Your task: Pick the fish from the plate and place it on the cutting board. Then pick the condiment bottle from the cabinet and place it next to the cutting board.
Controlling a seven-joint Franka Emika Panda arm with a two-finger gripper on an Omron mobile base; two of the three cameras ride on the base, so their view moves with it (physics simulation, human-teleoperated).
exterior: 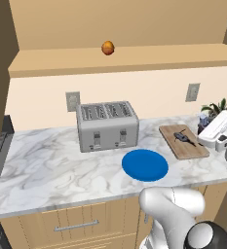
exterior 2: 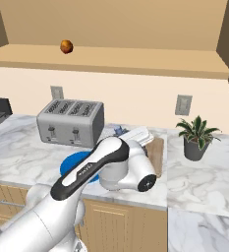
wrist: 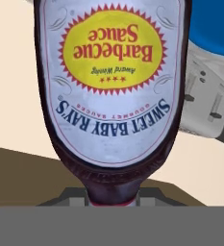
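Hand view: the gripper (wrist: 112,199) is clamped on the neck of the bottle (wrist: 113,81), whose barbecue-sauce label reads upside down because the camera looks along the fingers toward the bottle's body. The grip at the narrow neck lets the wide base hang free, ready to be stood on the counter. Behind the bottle, the toaster (wrist: 205,101) and a slice of the blue plate (wrist: 214,26) appear tilted, showing the hand is rolled well over.

In the left base view, the hand sits at the right edge of the counter (exterior: 47,160), just to the right of the board (exterior: 184,141), with a bluish cap-like shape peeking out behind it; the bottle's body is too hidden there to make out. The fish (exterior: 183,137) lies on the board, and the plate (exterior: 144,165) sits bare in front of the toaster (exterior: 106,125), so the first half of the job looks done. The bottle is held well above the counter, nearer the cameras than the board, and the instruction is to set it next to, not on, the wood.

Up on the cabinet (exterior: 124,61) shelf an orange fruit (exterior: 107,47) sits alone. In the right base view, a potted plant (exterior 2: 197,138) stands on the counter well right of the board, leaving room between them for the set-down.
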